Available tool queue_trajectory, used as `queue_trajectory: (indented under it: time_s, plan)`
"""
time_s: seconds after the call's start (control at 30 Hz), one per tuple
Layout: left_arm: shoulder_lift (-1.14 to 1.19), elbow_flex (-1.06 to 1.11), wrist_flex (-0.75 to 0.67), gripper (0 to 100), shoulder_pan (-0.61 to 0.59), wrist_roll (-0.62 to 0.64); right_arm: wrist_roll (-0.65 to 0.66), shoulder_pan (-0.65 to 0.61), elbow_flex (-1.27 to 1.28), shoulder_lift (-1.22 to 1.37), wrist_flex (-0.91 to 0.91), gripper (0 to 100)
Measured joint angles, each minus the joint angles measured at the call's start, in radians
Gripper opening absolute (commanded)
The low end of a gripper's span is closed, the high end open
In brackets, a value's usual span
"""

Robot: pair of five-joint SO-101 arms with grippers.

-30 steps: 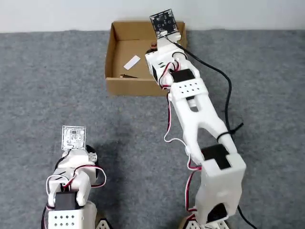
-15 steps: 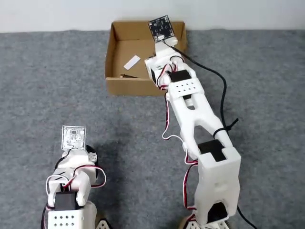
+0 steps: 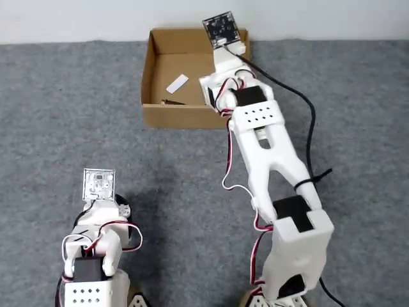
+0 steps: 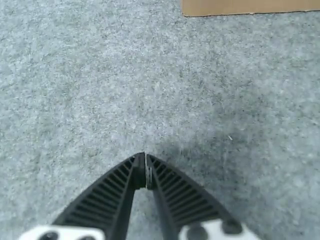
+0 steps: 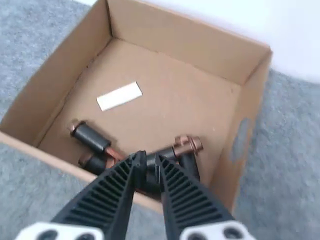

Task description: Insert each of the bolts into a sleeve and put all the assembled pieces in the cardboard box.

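The cardboard box [image 3: 148, 70] stands at the far middle of the table. In the right wrist view several assembled pieces lie in the cardboard box [image 5: 160, 40]: one black sleeve with a copper bolt [image 5: 90, 136], a darker one [image 5: 92, 161] by the near wall, and another with a copper head [image 5: 188, 144] beside the gripper tips. My right gripper [image 5: 148, 162] hangs shut just above the box's near wall, with nothing seen between its fingers. My left gripper [image 4: 145, 167] is shut over bare carpet, its arm [image 3: 96, 236] folded at the near left.
A white label [image 5: 119, 95] lies flat on the box floor. Grey carpet [image 3: 77, 115] covers the table around the box. The right arm's black cable [image 3: 300, 102] runs along its right side.
The right arm's wrist swung a little left over the box, then back to the right. The left arm has not moved.
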Motion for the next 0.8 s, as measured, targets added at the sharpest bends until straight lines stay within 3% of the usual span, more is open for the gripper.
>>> queue_trajectory:
  time_s: [0.2,0.5,0.8]
  plan:
    - [0.000,0.000,0.000,1,0.000,0.000,-0.005,0.011,0.000,-0.081,0.167,0.9]
    - [0.000,0.000,0.000,1,0.000,0.000,-0.169,0.011,0.000,-0.206,0.445,0.9]
    - [0.000,0.000,0.000,1,0.000,0.000,-0.184,0.011,0.000,-0.334,0.698,0.9]
